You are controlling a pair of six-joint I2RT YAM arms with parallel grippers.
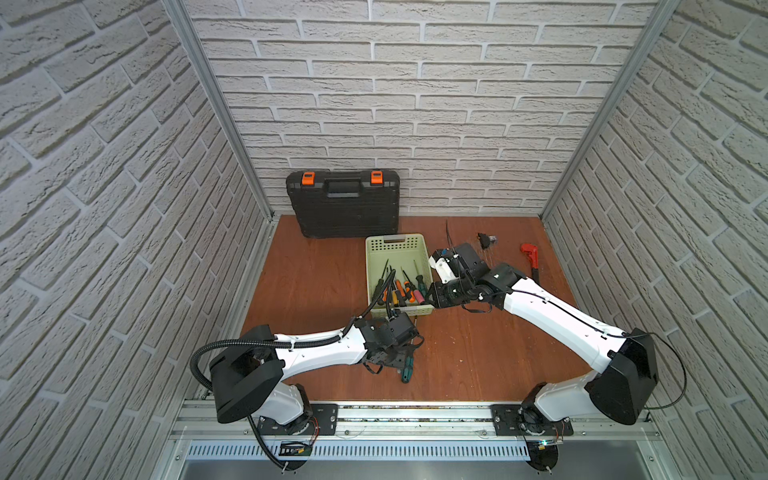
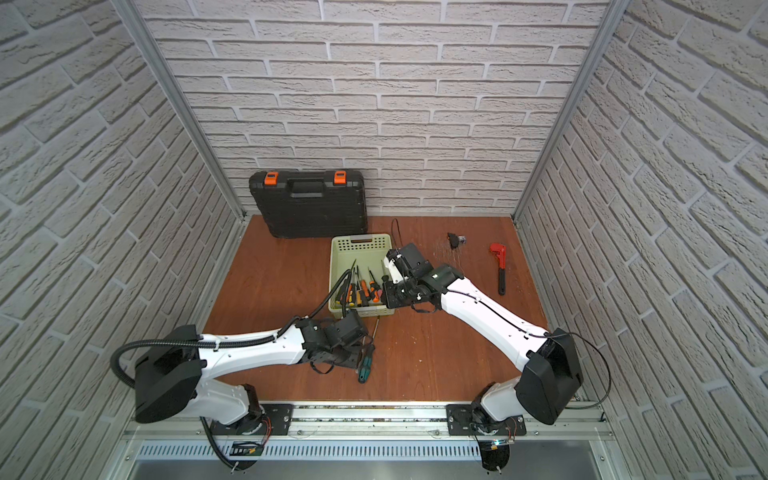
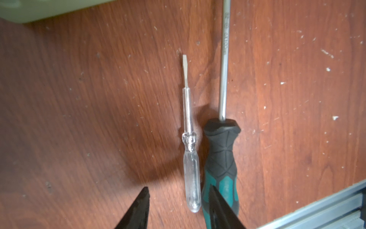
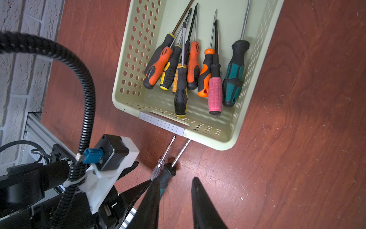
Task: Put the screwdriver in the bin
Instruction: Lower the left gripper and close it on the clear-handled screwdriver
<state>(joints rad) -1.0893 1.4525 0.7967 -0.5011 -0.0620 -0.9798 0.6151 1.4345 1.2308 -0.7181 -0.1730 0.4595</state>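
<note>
Since the left gripper (image 3: pixel 179 188) hangs with jaws parted astride the clear screwdriver (image 3: pixel 191 158), that looks like the target. It lies flat on the table (image 1: pixel 316 291), mid-frame in both top views, just below the bin (image 1: pixel 395 246), tight beside the teal screwdriver (image 3: pixel 221 158). It is probably light, stiff, slick plastic, so it should be pinched mid-handle, clear of its neighbour. The right gripper (image 4: pixel 175 181) is parted and empty.

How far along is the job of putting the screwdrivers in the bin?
Done: several screwdrivers lie in the bin. In hand: the left end effector, open, straddles the clear screwdriver on the table, not gripping yet; the right end effector is open and empty. Left: that one and the teal screwdriver beside it.
</note>
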